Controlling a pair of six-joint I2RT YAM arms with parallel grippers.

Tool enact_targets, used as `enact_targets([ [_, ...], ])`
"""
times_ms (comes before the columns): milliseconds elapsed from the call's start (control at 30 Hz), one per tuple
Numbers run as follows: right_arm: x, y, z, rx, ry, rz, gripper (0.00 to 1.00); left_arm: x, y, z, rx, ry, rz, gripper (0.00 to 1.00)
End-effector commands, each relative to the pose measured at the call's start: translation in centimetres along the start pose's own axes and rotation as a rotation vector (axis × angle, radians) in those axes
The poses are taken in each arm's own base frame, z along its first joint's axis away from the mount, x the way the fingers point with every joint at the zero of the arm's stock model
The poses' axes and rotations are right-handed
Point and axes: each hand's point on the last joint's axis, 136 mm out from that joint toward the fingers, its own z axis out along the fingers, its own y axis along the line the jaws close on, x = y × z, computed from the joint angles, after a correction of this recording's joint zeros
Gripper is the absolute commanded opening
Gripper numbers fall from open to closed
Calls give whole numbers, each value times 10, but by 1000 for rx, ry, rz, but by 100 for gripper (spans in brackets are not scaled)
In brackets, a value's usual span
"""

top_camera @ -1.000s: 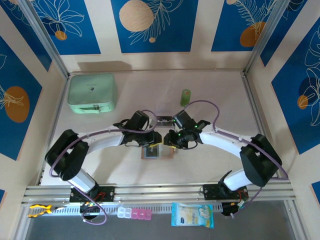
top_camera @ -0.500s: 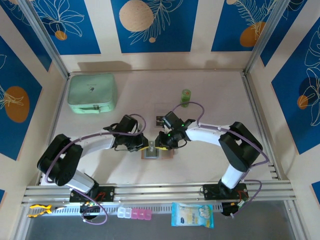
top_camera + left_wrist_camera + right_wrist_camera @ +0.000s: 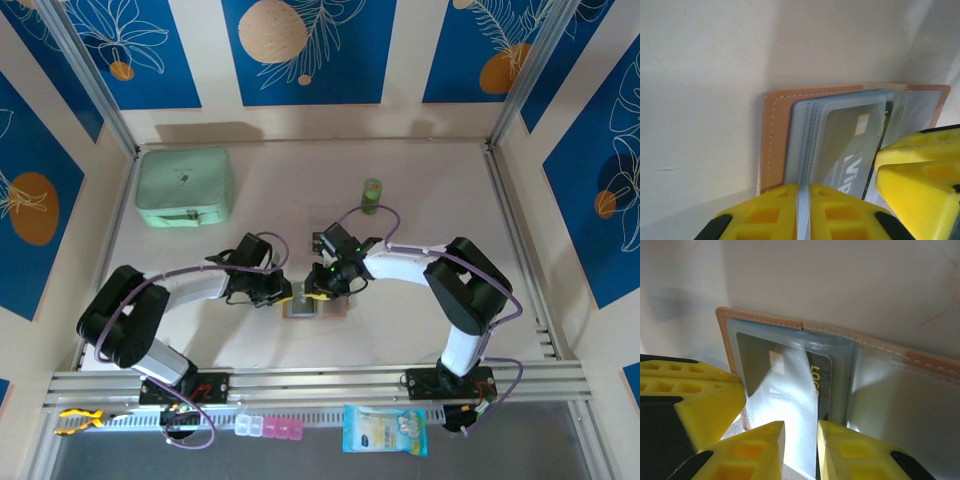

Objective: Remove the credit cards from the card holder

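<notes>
Tan leather rims the card holder (image 3: 335, 309), which lies open on the table (image 3: 270, 190) just ahead of the arm bases, with the left gripper (image 3: 290, 294) at its 9 o'clock and the right gripper (image 3: 319, 290) at its 12 o'clock. The left jaws are closing on the near edge of the holder's clear pocket leaves (image 3: 805, 125), not yet pinning them. The credit cards (image 3: 771, 375) sit inside those pockets, a grey chip card (image 3: 850, 145) over a dark card (image 3: 824, 385). The right jaws stand slightly apart, straddling the grey card's edge at 6 o'clock in the right wrist view; by my reading, no pinch yet. To do this well, the right fingers should bite card only, not sleeve film, then draw straight out through the pocket mouth with the left clamp firm, or the whole holder will likely drag along.
</notes>
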Motion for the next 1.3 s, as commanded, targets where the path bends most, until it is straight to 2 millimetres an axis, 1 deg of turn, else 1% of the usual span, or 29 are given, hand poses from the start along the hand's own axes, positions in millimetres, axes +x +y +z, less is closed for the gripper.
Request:
enact_targets([
  [0,2,5,3,-12,25,0,25,4,8,3,-7,22,-3,12],
  [267,1,-7,-3,60,1,-7,24,6,12,3,-22,31,-9,10],
  [433,-1,-7,-11,73,-22,-21,24,6,10,2,-19,27,-3,10],
  [533,-2,-4,-17,67,-31,-29,24,4,8,-1,-16,20,-2,10],
  [733,-1,-2,-22,70,-35,-30,24,-1,-2,-9,-4,1,15,9],
  [967,-1,2,-23,39,-36,-29,24,-4,-26,-16,47,-2,53,7],
  [1133,-1,4,-20,4,-29,-24,24,-1,-36,-10,57,13,71,4],
  [1267,-2,7,-17,-29,-22,-19,24,2,-33,-1,51,31,65,1],
])
